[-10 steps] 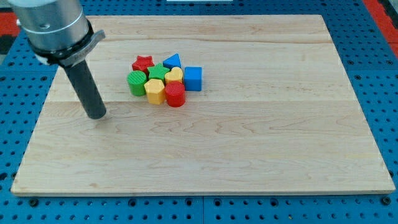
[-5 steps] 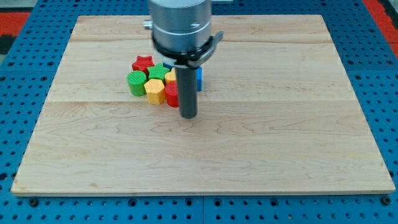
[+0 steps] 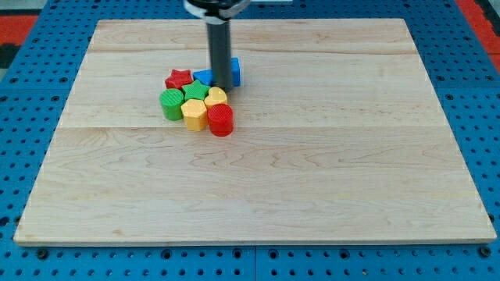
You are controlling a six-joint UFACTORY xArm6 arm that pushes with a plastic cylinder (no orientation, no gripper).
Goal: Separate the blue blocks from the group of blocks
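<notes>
A tight cluster of blocks lies left of the board's centre. It holds a red star (image 3: 179, 78), a green cylinder (image 3: 171, 102), a green block (image 3: 196, 91), a yellow hexagon (image 3: 194, 114), a yellow block (image 3: 216, 97) and a red cylinder (image 3: 221, 119). A blue triangle (image 3: 203, 76) sits at the cluster's top, partly hidden by the rod. A blue cube (image 3: 234, 70) lies just right of the rod, at the cluster's upper right. My tip (image 3: 221, 87) stands between the two blue blocks, touching or nearly touching both.
The wooden board (image 3: 351, 156) rests on a blue pegboard table (image 3: 484, 117). The rod comes down from the view's top edge.
My tip swept from the board's left side rightward below the cluster, then up to its top. The blue cube has moved up and left from the cluster's right side.
</notes>
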